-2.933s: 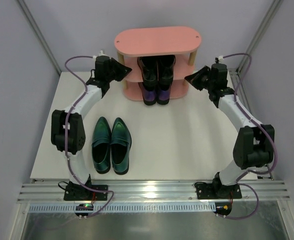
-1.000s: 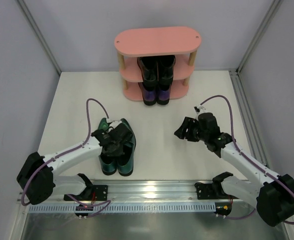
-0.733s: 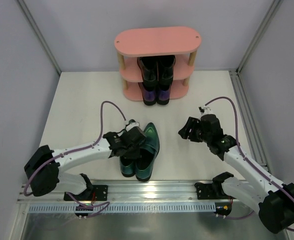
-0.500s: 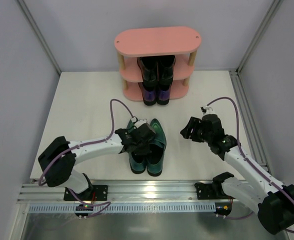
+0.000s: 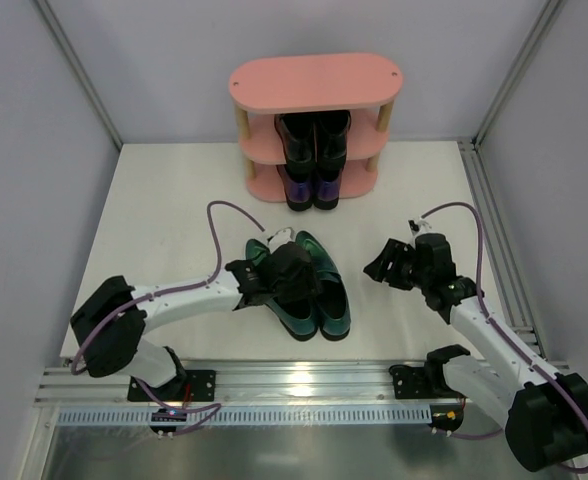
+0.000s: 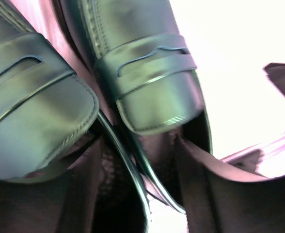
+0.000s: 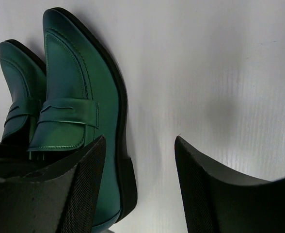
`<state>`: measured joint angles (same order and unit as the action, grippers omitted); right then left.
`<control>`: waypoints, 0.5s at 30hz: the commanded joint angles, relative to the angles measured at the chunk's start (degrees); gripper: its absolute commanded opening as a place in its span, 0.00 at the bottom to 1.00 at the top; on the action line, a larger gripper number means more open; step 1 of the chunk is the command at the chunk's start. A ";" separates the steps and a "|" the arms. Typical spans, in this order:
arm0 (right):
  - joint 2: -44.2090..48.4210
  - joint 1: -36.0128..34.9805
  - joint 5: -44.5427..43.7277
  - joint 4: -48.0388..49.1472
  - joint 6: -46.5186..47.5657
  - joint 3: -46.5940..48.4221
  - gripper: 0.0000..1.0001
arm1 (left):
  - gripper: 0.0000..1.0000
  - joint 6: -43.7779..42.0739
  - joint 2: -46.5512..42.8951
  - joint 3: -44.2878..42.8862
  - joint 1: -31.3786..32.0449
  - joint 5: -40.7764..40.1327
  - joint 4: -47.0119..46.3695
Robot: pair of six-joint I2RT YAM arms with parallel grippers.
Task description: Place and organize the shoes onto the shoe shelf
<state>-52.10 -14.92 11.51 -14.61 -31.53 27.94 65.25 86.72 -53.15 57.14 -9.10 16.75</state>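
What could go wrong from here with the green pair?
1. Left gripper fingers straddle the green shoes' inner walls; pulling out could snag and tip them.
2. Right gripper hangs open close beside the pair, so the arms may clash.
3. Only the shelf's top board is free, and the pair lies askew to it.

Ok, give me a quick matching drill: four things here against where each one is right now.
Things:
1. green shoes
2. black shoes
3. purple shoes
4. right gripper

Places:
A. bottom tier of the shoe shelf
B. on the table, in front of the shelf
C. middle tier of the shelf
D. open, over bare table right of a shoe pair

Pairs: 1-B, 2-C, 3-A, 4-D
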 commanded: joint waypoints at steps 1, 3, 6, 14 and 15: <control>0.59 0.24 4.74 4.42 0.33 -0.61 0.61 | 0.61 1.19 -6.29 1.64 -0.46 -3.11 -5.86; 0.94 0.33 5.71 3.89 1.55 0.09 0.61 | 0.67 0.76 -9.26 1.99 -0.37 -3.81 -3.23; 2.78 0.15 6.07 0.56 3.39 2.46 0.61 | 0.69 0.23 -13.57 2.78 -0.46 -3.90 -1.38; 3.67 -2.20 11.59 -3.23 7.88 5.36 0.56 | 0.72 2.24 -31.94 12.00 -0.46 -17.32 8.46; 3.15 -4.14 11.00 -4.01 8.76 6.41 0.56 | 0.72 2.77 -33.61 13.49 -0.54 -18.22 9.08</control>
<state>-48.03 -15.81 18.68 -17.15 -26.59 30.68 66.08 57.67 -42.96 56.86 -18.76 20.51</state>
